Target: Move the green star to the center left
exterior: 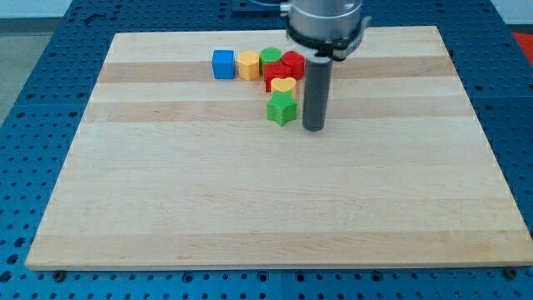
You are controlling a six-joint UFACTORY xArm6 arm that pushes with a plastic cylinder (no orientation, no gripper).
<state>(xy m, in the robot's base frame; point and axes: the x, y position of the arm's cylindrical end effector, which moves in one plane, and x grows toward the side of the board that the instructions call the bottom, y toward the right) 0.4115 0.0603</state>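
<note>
The green star (282,108) lies on the wooden board (275,200), in the upper middle of the view. My tip (313,127) stands just to the star's right, a small gap away, slightly lower in the view. Above the star sits a tight cluster: a yellow heart (284,85), a red block (273,77), a red cylinder (293,63), a green cylinder (271,57), a yellow hexagon (248,64) and a blue cube (223,64). The star touches or nearly touches the yellow heart.
The arm's round grey housing (325,25) hangs over the board's top edge, above the rod. Blue perforated table (33,125) surrounds the board on all sides.
</note>
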